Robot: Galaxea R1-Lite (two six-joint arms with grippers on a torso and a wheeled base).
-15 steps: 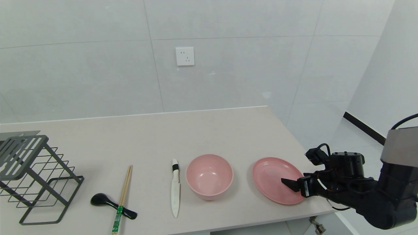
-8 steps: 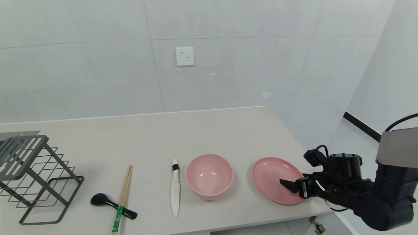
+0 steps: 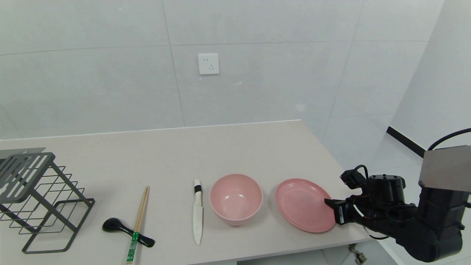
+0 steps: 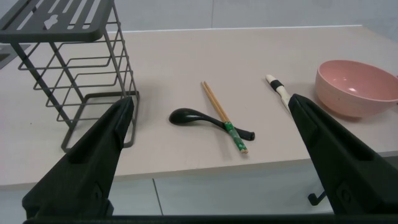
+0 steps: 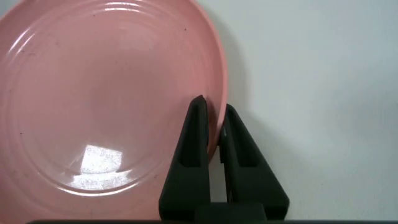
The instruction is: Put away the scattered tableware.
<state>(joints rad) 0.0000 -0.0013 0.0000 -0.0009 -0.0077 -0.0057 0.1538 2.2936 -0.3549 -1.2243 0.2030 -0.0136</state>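
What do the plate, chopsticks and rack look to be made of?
Plate: glossy pink, likely melamine or glazed ceramic; bright highlights on a ringed well.
Chopsticks: pale wood or bamboo, matte, with green printed ends.
Rack: dark, matte-coated metal, thin wire under a slotted top.

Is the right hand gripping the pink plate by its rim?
Yes, the right hand pinches the pink plate at its rim between both fingers.

Counted one pink plate, one pink bowl, one knife, one black spoon, two chopsticks, one wire rack.
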